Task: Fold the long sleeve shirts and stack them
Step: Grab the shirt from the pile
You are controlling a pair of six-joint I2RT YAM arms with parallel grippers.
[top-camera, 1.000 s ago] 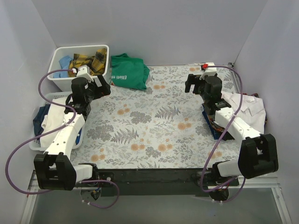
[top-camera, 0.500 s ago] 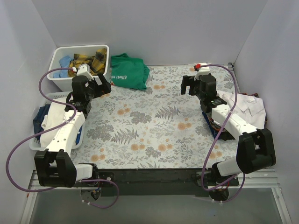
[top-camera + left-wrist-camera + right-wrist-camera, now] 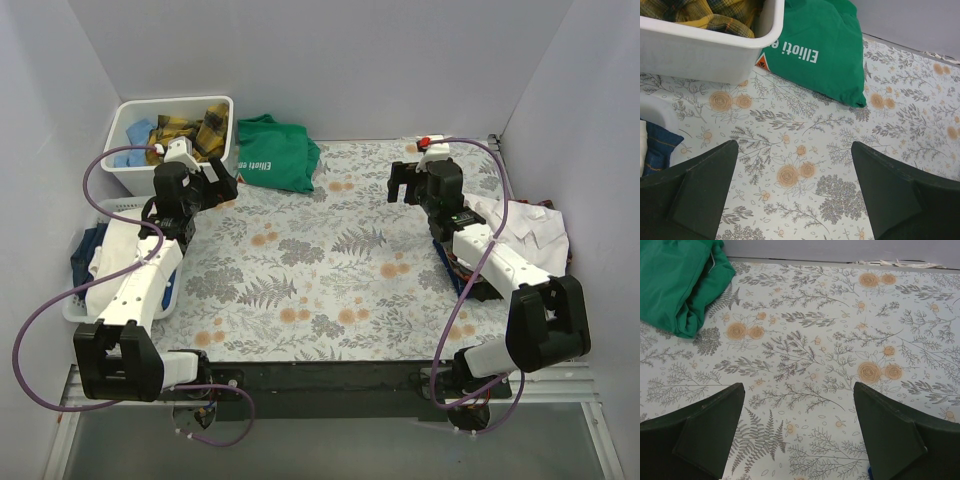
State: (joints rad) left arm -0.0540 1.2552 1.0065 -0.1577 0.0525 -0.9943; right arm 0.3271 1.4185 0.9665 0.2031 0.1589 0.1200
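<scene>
Two rumpled garments: plaid flannel (image 3: 200, 124) in rectangular plastic bin (image 3: 130, 180), white shirt (image 3: 535, 232).

A robot lab test cell: plain white walls (image 3: 330, 60) box in the floral table (image 3: 330, 270) on three sides, left arm (image 3: 135, 280) and right arm (image 3: 495, 262) bolted at its near edge, cables (image 3: 86, 182) trailing.

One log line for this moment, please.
left gripper: open, empty | right gripper: open, empty | plaid shirt: in bin | white shirt: beside right arm
</scene>
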